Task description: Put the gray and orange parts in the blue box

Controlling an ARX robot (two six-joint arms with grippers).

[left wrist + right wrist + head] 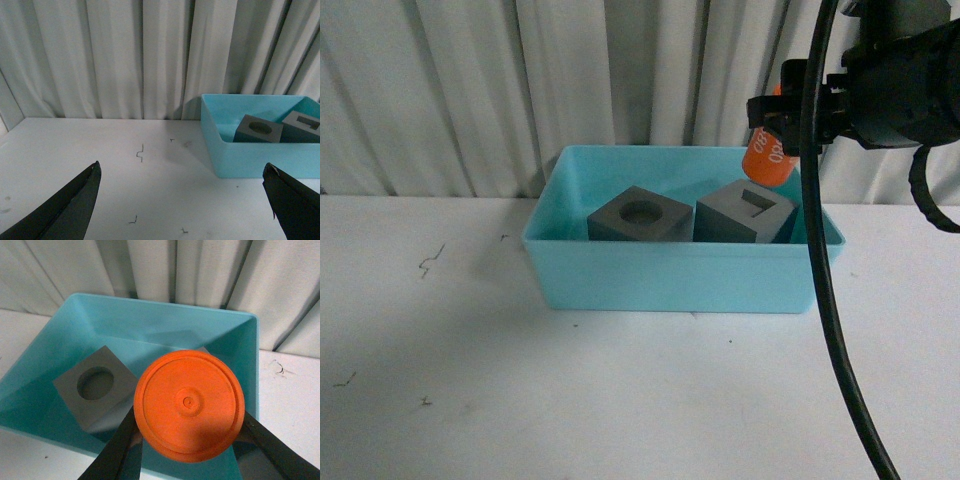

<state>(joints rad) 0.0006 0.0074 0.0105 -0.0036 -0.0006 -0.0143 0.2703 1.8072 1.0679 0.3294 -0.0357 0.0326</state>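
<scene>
- Front view: my right gripper (782,122) grips the orange cylinder (767,159) above the blue box (675,276); both gray cubes (640,217) lie inside.
- Left wrist view: my left gripper (182,200) is spread wide, empty, over the worktop (100,170).
- Right wrist view: I should lower the cylinder clear of the cubes before letting go.

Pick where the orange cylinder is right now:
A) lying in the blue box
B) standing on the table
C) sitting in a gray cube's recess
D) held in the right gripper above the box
D: the right gripper is shut on the orange cylinder, which hangs above the blue box and the gray cubes.
</scene>
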